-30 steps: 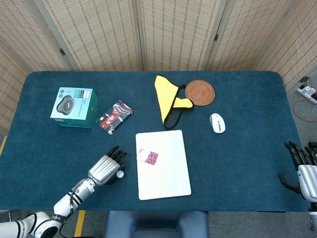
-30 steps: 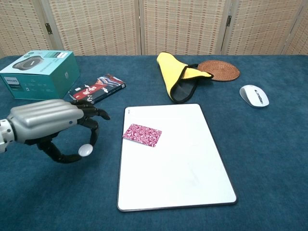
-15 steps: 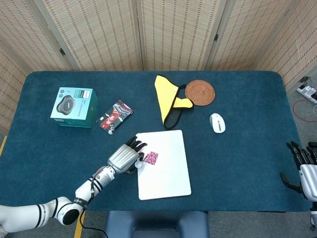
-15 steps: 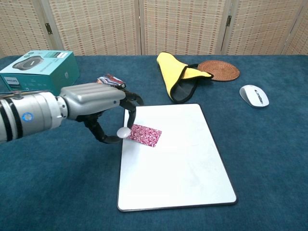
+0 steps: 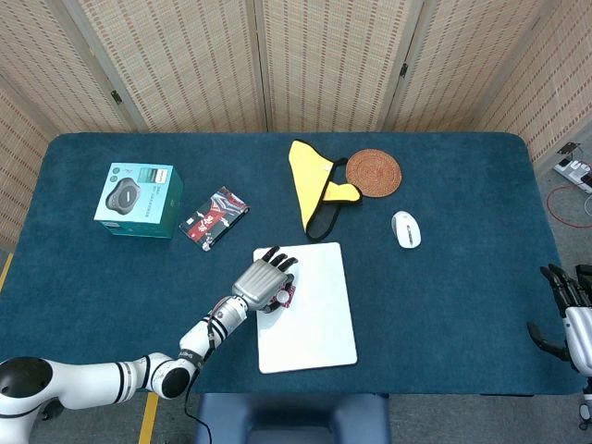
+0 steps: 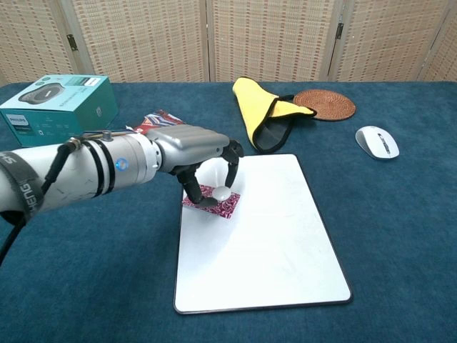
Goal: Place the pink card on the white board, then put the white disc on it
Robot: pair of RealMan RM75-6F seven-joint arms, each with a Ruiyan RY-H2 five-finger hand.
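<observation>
The white board (image 6: pixel 264 236) (image 5: pixel 310 319) lies flat at the table's near middle. On its upper left part rests the pink card (image 6: pixel 227 207) (image 5: pixel 289 296), partly covered by my left hand (image 6: pixel 196 153) (image 5: pixel 265 280). That hand pinches the small white disc (image 6: pixel 222 193) between thumb and a finger, right over the card; whether disc and card touch is unclear. My right hand (image 5: pixel 569 319) hangs off the table's right edge, fingers apart and holding nothing; the chest view does not show it.
A teal box (image 6: pixel 61 107) and a red patterned packet (image 5: pixel 214 218) sit at the left. A yellow cloth (image 6: pixel 265 114), a woven coaster (image 6: pixel 325 103) and a white mouse (image 6: pixel 377 141) lie beyond and right of the board.
My left hand has carried the white disc rightward from the bare table, over the board's left edge, to above the pink card. The right hand has hardly moved.
</observation>
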